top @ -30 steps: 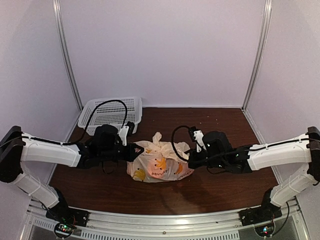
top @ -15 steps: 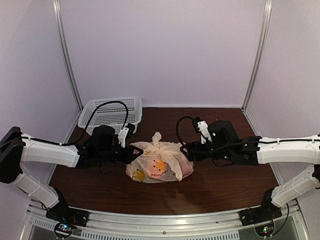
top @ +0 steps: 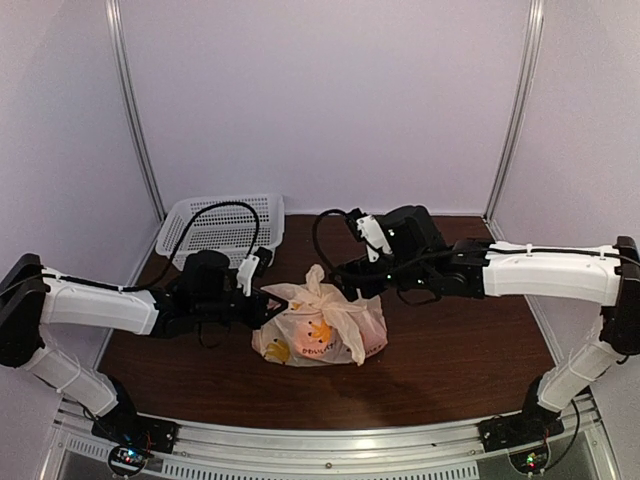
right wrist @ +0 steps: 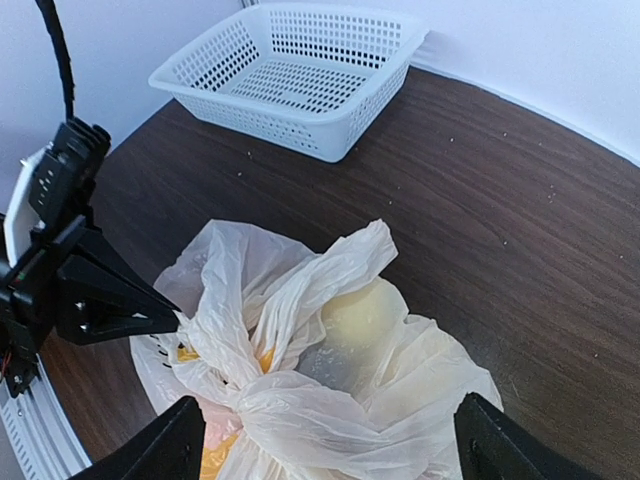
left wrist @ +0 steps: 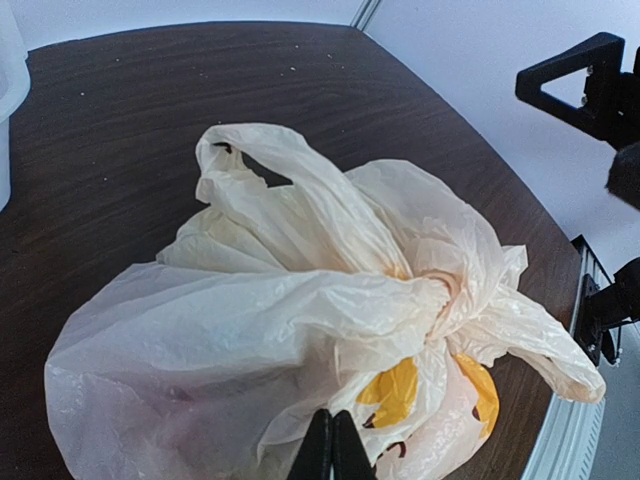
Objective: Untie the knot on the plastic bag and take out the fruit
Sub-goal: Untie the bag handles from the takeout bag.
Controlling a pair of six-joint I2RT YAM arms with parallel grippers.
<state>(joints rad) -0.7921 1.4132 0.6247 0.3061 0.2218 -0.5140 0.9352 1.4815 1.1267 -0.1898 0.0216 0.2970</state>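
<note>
In the knotted plastic bag (top: 318, 322) — yellow fruit (right wrist: 355, 315)

- plastic bag (top: 318, 325): translucent cream-peach, printed with yellow bananas and dark lettering
- fruit (right wrist: 358, 312): pale yellow through the film
- basket (top: 222, 225): white, perforated all over
- table (top: 450, 350): dark brown woodgrain
- arms (top: 100, 305): white shells, black joints

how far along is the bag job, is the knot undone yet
Nothing looks finished: the knot is tight on the plastic bag, and the fruit shows only through the film. In hand: the left gripper is shut on the bag's side film, while the right gripper hangs open over the bag near the knot, gripping nothing. Left: loosen the knot, open the neck and lift out the fruit.
</note>
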